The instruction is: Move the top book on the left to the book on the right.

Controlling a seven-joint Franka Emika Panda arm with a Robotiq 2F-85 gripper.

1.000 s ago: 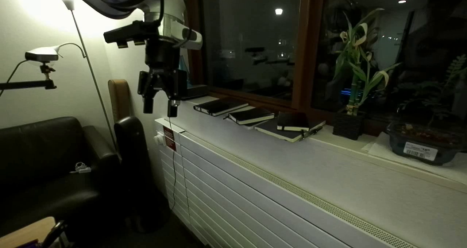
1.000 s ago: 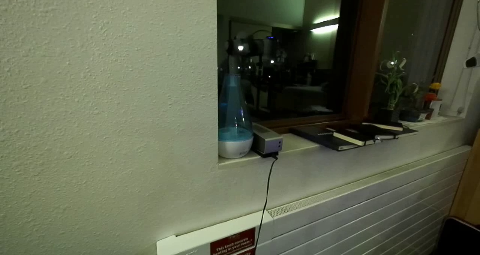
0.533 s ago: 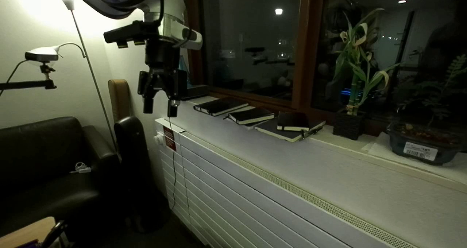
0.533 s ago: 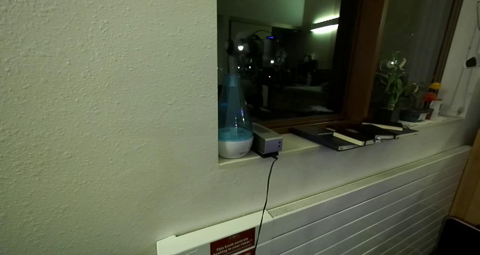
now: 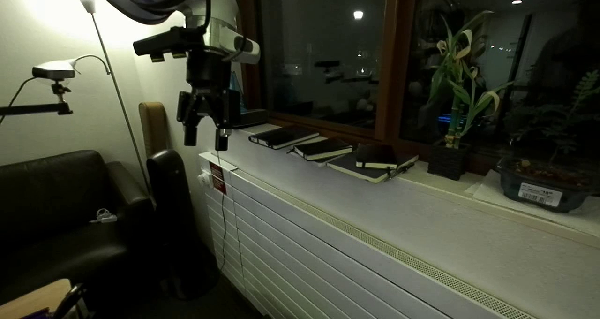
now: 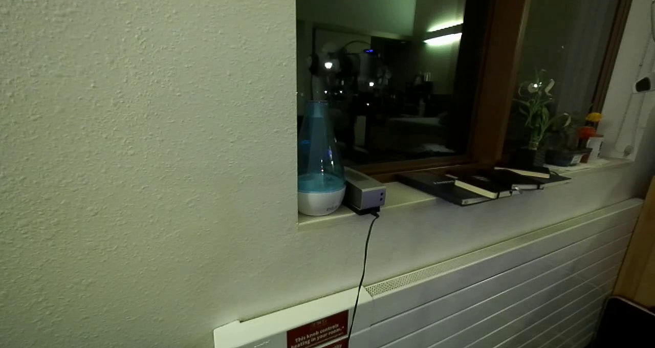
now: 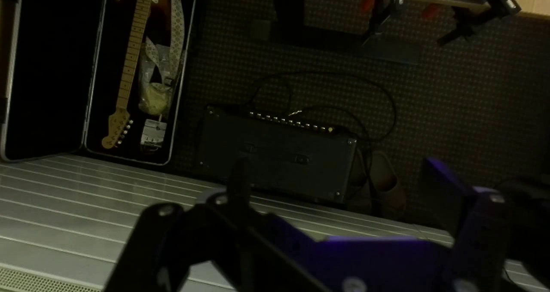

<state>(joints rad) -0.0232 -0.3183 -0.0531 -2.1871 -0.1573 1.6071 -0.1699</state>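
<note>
Exterior view: the gripper (image 5: pixel 206 140), its jaws spread wide, hangs left of and well apart from the leftmost black notebook (image 5: pixel 287 136) on the windowsill (image 5: pixel 419 173). Just right lies a second black notebook (image 5: pixel 324 147); farther right, a small notebook (image 5: pixel 376 155) tops a larger book (image 5: pixel 350 164). Which left one the task means, I cannot tell.

Arm (image 5: pixel 150 4): dark, cut off by the top edge of an exterior view
Wrist (image 5: pixel 220 33): pale, below the arm, pointing down
Gripper (image 5: pixel 206 139): black, hanging straight down — jaws spread wide
Fingers (image 7: pixel 444 191): tips well apart in the wrist view — a violet gleam along one
</note>
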